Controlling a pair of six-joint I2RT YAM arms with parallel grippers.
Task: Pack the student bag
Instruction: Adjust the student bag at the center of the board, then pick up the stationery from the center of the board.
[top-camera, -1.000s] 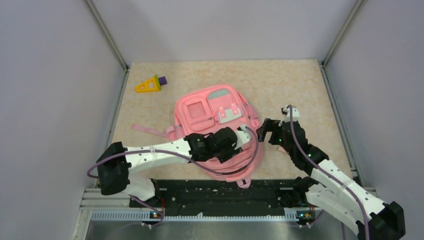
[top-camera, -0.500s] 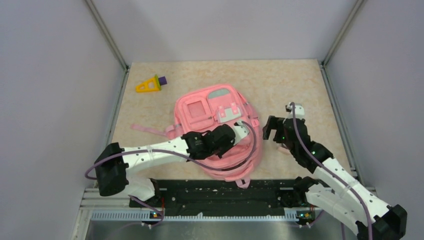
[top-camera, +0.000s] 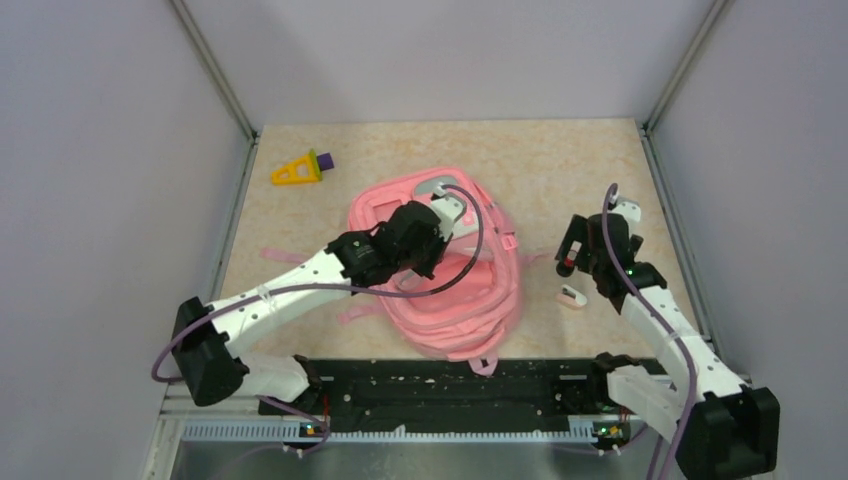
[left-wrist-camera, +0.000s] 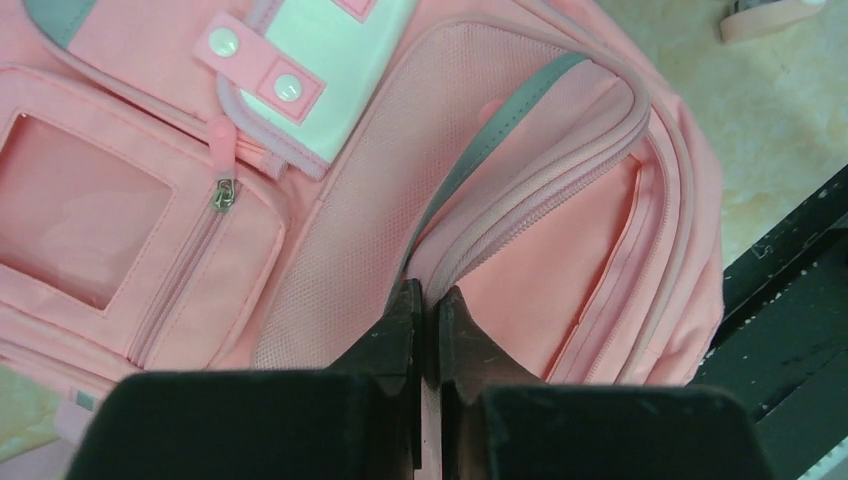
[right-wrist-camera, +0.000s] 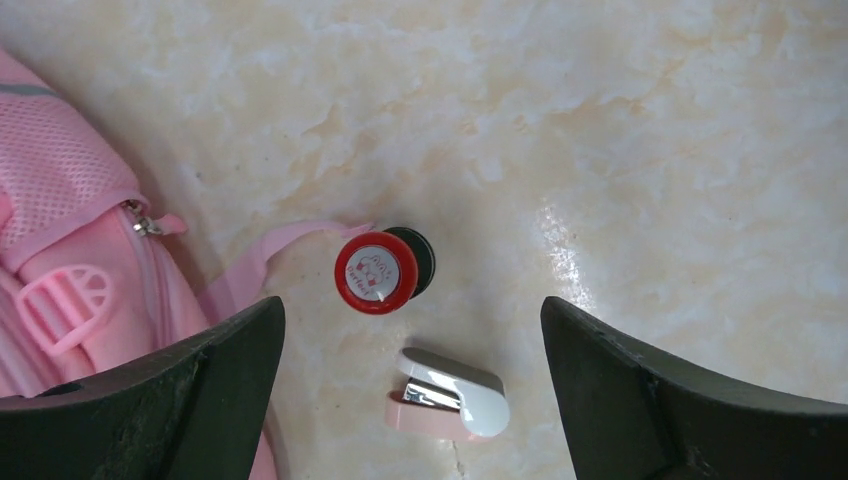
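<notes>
Bag: student bag (top-camera: 465, 315), pink, rumpled, mid surface (top-camera: 560, 165), front pockets up.
Left jaws: pinched tight on the bag's zip edge by the grey-green stripe, fabric btwn the tips.
Right jaws: spread wide, holding nothing, over the surface just right of the bag.
Under right jaws: red-capped tube (right-wrist-camera: 377, 272) upright, by a pink strap end; small pink-white stapler (right-wrist-camera: 450, 395) just beside it.
Far left corner: yellow triangle w/ purple block (top-camera: 298, 169), well apart from the bag.
</notes>
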